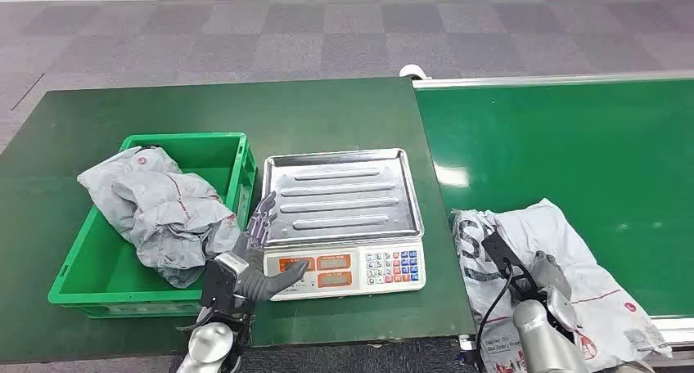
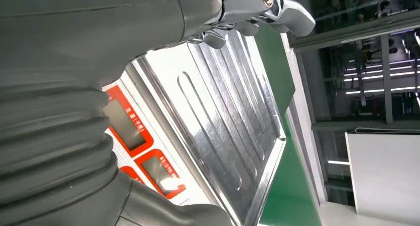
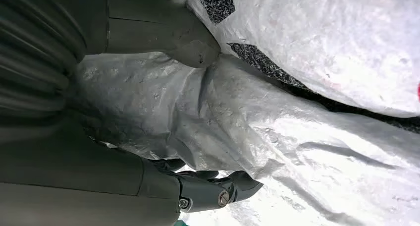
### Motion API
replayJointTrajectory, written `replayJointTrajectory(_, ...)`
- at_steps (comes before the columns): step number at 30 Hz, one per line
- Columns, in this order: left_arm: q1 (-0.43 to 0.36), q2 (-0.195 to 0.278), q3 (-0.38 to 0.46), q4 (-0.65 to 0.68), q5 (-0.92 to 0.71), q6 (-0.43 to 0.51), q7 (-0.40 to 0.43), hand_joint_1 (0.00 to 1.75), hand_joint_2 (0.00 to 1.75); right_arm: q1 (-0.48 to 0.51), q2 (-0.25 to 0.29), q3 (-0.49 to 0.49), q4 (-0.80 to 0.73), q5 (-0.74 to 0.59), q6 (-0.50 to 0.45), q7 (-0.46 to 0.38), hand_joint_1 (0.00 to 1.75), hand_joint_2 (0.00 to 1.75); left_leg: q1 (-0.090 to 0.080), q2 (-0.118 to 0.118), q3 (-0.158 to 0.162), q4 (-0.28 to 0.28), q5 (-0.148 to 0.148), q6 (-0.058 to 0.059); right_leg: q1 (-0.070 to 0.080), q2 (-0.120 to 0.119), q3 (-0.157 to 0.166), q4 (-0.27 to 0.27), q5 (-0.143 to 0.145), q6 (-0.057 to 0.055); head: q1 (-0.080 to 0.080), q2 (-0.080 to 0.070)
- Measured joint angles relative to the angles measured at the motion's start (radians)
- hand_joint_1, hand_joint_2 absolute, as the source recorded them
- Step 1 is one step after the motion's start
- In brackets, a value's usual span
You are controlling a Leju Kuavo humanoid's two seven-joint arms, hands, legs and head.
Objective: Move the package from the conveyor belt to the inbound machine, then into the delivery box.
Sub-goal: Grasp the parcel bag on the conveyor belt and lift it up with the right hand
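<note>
The scale (image 1: 344, 222), with its bare steel tray and a front panel of red displays and keys, stands on the dark green table (image 1: 82, 119) and serves as the landmark here. To its right, on the bright green conveyor belt (image 1: 573, 152), lies the package (image 1: 573, 258), a crumpled white plastic mailer with black print, at the belt's near edge. The right hand (image 1: 532, 275) rests on the package; in the right wrist view the thumb (image 3: 193, 47) presses the plastic from one side and the dark fingers (image 3: 223, 186) curl against it from the other, so the hand grips a fold of the bag. The left hand (image 1: 262, 258) sits at the scale's front left corner, fingers spread and holding nothing, fingertips over the tray's edge. Left of the scale stands a green crate (image 1: 237, 156) with a grey bag (image 1: 164, 213) lying inside it.
</note>
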Motion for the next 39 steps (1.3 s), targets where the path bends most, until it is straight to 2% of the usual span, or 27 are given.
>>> replayJointTrajectory(14, 0.007, -0.007, 0.0, -0.014, -0.016, -0.006, 0.015, 0.0, 1.75, -0.021, 0.002, -0.013, 0.024, -0.031, 0.007, -0.113, 1.75, 1.75, 0.0, 0.0, 0.005, 0.001, -0.001, 0.0, 0.001, 0.001, 0.006, -0.001, 0.001, 0.001, 0.0, 0.0)
replayJointTrajectory(23, 0.035, -0.005, 0.0, -0.051, -0.016, -0.011, 0.019, 0.0, 1.75, 0.02, 0.02, -0.007, -0.053, -0.142, -0.066, -0.246, 1.75, 1.75, 0.0, 0.0, 0.003, 0.0, -0.001, -0.001, 0.002, 0.001, 0.004, 0.0, 0.0, 0.0, 0.0, 0.0)
replayJointTrajectory(25, 0.041, -0.003, 0.0, -0.058, -0.015, -0.01, 0.017, 0.0, 1.75, 0.035, 0.027, -0.005, -0.085, -0.195, -0.118, -0.316, 1.75, 1.75, 0.0, 0.0, 0.002, 0.0, -0.001, -0.001, 0.002, 0.001, 0.003, 0.0, 0.0, 0.0, 0.0, 0.0)
replayJointTrajectory(28, 0.046, -0.001, 0.001, -0.066, -0.013, -0.009, 0.01, 0.0, 1.75, 0.061, 0.044, 0.002, -0.175, -0.313, -0.228, -0.463, 1.75, 1.75, 0.0, 0.0, 0.0, 0.0, -0.001, -0.001, 0.001, 0.001, 0.0, 0.001, 0.0, 0.0, 0.0, 0.0)
replayJointTrajectory(34, 0.047, 0.0, 0.002, -0.071, -0.012, -0.009, 0.002, 0.0, 1.75, 0.097, 0.068, 0.017, -0.329, -0.407, -0.322, -0.564, 1.75, 1.75, 0.001, 0.0, -0.001, 0.0, -0.001, -0.001, 0.001, 0.001, 0.0, 0.001, -0.001, -0.001, 0.0, 0.0)
replayJointTrajectory(39, 0.043, 0.0, 0.002, -0.066, -0.005, -0.009, -0.012, 0.0, 1.75, 0.137, 0.106, 0.015, -0.481, -0.512, -0.564, -0.788, 1.75, 1.75, 0.001, -0.001, -0.001, 0.0, -0.001, -0.001, 0.001, 0.001, -0.001, 0.0, -0.001, -0.001, 0.0, 0.0)
